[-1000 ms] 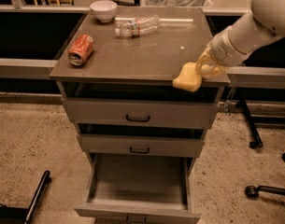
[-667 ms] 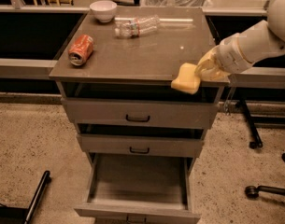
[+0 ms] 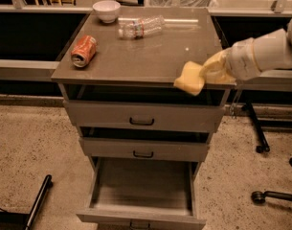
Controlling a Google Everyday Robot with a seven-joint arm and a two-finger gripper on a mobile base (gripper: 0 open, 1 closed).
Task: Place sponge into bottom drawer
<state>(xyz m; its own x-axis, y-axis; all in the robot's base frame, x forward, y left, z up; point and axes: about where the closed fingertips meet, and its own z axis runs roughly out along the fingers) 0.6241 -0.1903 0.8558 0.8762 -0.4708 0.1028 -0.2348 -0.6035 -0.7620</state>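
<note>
The pale yellow sponge (image 3: pixel 187 79) hangs over the front right edge of the cabinet top (image 3: pixel 136 61). My cream-yellow gripper (image 3: pixel 201 74) reaches in from the right and is shut on the sponge's right side. The bottom drawer (image 3: pixel 141 217) is pulled wide open below, and its flat grey floor is bare. The sponge is high above the drawer's right half, with the two upper drawers in between.
A red soda can (image 3: pixel 83 51) lies on its side at the top's left. A white bowl (image 3: pixel 106 9) and a clear plastic bottle (image 3: pixel 140 27) are at the back. The top drawer (image 3: pixel 141 116) and middle drawer (image 3: pixel 143 149) stand slightly out. Chair casters (image 3: pixel 260 148) are on the floor at right.
My arm has swung lower and further right. The sponge has stayed at the front right edge of the top, still held.
</note>
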